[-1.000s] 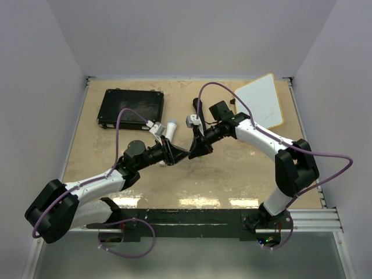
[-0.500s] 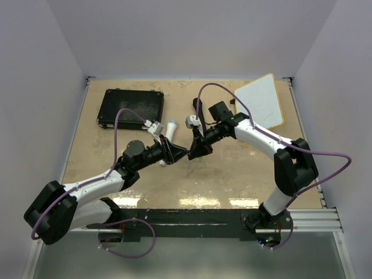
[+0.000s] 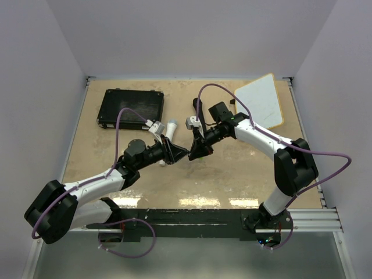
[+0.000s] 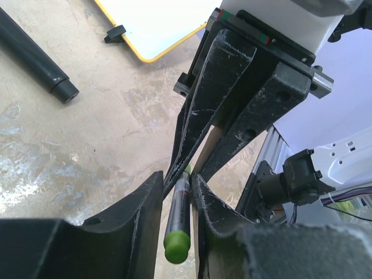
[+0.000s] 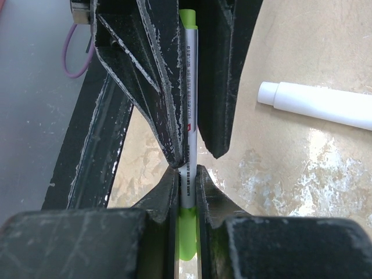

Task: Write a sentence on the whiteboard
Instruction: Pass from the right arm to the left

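Both arms reach inward; left end effector [image 4: 177, 186] and right end effector [image 5: 187, 177] meet tip-to-tip, the right one pinching a marker [image 5: 188, 104], the left still open around it.

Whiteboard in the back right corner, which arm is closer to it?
Right. The right arm passes just in front of the whiteboard. The left arm reaches from the far left, meeting it mid-table at a green pen.

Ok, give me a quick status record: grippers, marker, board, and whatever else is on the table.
left gripper: still open around green marker
right gripper: shut on the same marker, from the opposite side
green marker: mid-table, held by the right gripper
whiteboard: far right corner, no writing visible
black case: far left, closed
white tube: lying by the left gripper, untouched
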Controlling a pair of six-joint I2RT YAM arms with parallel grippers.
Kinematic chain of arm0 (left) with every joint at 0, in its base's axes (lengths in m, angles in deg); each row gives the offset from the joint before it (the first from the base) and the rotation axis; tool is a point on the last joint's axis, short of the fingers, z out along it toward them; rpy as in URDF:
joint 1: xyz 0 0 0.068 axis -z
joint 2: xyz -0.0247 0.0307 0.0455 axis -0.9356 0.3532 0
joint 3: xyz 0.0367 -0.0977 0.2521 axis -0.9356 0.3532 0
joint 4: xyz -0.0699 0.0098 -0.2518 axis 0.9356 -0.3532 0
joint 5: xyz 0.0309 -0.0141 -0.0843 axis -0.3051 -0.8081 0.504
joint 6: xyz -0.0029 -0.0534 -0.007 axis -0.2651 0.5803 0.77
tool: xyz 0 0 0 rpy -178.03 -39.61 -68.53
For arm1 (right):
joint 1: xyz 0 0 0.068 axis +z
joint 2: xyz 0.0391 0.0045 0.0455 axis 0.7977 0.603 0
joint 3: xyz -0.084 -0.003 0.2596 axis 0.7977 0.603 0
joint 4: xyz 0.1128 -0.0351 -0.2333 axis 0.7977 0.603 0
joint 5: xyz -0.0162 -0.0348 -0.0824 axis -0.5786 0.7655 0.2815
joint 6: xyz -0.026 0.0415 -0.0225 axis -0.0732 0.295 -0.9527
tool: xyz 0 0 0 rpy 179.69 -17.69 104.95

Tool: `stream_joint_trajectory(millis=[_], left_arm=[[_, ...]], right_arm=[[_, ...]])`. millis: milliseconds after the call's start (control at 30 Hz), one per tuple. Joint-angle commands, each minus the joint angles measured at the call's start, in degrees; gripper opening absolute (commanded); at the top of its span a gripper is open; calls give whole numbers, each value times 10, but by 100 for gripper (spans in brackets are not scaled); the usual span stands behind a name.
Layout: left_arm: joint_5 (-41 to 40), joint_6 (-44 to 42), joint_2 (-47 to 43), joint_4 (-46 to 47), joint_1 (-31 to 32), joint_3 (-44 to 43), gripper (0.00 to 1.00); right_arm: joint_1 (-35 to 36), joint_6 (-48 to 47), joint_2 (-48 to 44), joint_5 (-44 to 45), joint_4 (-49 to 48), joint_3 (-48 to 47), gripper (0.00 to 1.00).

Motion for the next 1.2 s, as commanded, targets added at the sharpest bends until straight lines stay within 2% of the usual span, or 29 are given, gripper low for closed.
stream_joint_trajectory(millis=[0,300,767,867,967,1000,1033,1167], left_arm=[[4,-34,3,-20,3,-39,31],[18,-50,7,-57,3,-57,31],[57,-74,26,-89,3,-81,26],[62,-74,27,-89,3,-82,23],[64,-75,27,-89,3,-83,15],[65,-76,27,-88,2,-84,5],[65,-75,27,-89,3,-84,1],[68,-76,23,-91,2,-85,0]], right_arm=[[0,-26,0,-7,16,-10,0],[2,-38,1,-3,23,-11,0],[2,-42,1,0,27,-13,0],[2,-43,1,-1,28,-13,0],[2,-43,1,0,28,-13,0],[1,-44,1,0,28,-13,0],[2,-44,1,0,29,-13,0],[2,-47,1,1,30,-13,0]])
